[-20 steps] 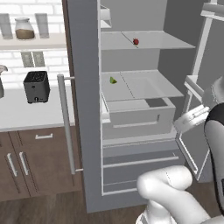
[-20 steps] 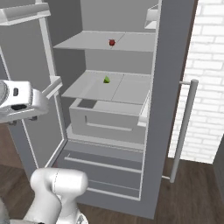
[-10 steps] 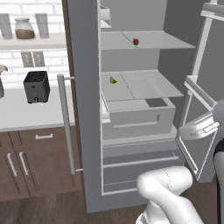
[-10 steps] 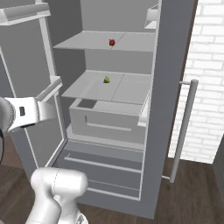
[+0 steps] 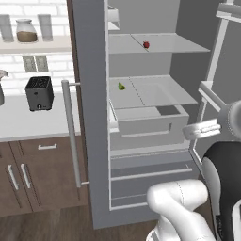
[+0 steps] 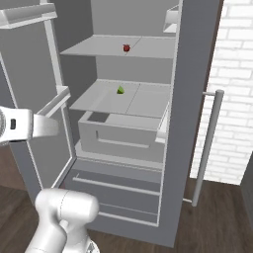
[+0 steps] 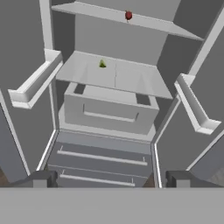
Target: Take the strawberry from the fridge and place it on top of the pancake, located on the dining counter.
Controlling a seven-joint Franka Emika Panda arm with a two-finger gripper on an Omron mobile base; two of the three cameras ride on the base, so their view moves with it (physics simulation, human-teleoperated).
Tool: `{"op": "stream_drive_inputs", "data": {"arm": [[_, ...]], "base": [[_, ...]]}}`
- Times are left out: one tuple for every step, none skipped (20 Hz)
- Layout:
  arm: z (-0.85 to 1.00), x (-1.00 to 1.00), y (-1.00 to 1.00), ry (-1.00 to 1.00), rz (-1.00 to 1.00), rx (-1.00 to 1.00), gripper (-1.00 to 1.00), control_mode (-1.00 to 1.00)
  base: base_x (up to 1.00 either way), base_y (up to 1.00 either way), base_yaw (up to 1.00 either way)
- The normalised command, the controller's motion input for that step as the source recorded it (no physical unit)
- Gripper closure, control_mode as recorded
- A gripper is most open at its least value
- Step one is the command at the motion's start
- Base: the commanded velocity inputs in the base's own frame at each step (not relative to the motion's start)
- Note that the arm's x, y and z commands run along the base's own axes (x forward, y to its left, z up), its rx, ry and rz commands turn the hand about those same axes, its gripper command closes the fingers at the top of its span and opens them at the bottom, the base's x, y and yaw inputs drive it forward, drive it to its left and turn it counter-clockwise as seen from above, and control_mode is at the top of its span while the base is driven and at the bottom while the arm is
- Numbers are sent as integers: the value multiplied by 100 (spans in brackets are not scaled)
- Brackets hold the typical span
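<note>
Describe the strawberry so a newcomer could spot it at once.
Look into the open grey fridge, at the upper white shelf. Near the shelf's middle sits the strawberry, a tiny red rounded berry. The only other small item, a green piece, lies one shelf lower, above the drawer.

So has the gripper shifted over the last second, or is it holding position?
Yes. In the right base view the gripper has dropped from level with the fridge's middle shelf to beside the drawer. The strawberry sits untouched on the upper shelf.
</note>
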Motion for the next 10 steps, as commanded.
{"op": "stream_drive_inputs", "data": {"arm": [[0, 7, 0, -10, 0, 11, -100, -100], [-4, 16, 0, -14, 0, 12, -100, -100], [-12, 19, 0, -15, 0, 13, -100, -100], [-18, 22, 0, -14, 0, 13, -100, -100], [-14, 21, 0, -12, 0, 11, -100, -100], [-8, 10, 0, -12, 0, 12, -100, -100], [0, 1, 0, -11, 0, 11, -100, -100], [0, 0, 0, -11, 0, 10, -100, -100], [6, 0, 0, -8, 0, 9, -100, -100], [0, 0, 0, 0, 0, 0, -100, 100]], "base": [[0, 0, 0], [0, 0, 0], [0, 0, 0], [0, 0, 0], [0, 0, 0], [0, 0, 0], [0, 0, 0], [0, 0, 0], [0, 0, 0], [0, 0, 0]]}}
